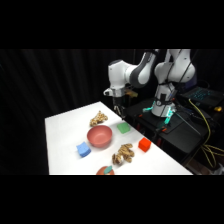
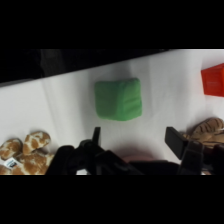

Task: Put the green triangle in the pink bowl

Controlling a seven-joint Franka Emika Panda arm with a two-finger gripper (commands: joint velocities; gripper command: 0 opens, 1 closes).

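Quick count of what's laid out on the white table (image 1: 65,150): one green triangle (image 1: 123,128), one pink bowl (image 1: 99,136), one blue block (image 1: 83,149), one red block (image 1: 144,145), and two tan lumpy clusters (image 1: 98,119) (image 1: 123,154). A partly cut-off reddish object (image 1: 105,171) is also seen at the table's near edge, too little of it to be identified.

The green triangle is found at about 2 o'clock from the pink bowl, just beside its rim, resting on the table.

The gripper (image 1: 119,111) is hung above the green triangle, not touching it. In the wrist view the fingers (image 2: 96,136) are spread wide apart, wider than the triangle (image 2: 118,98), and nothing is held between them.
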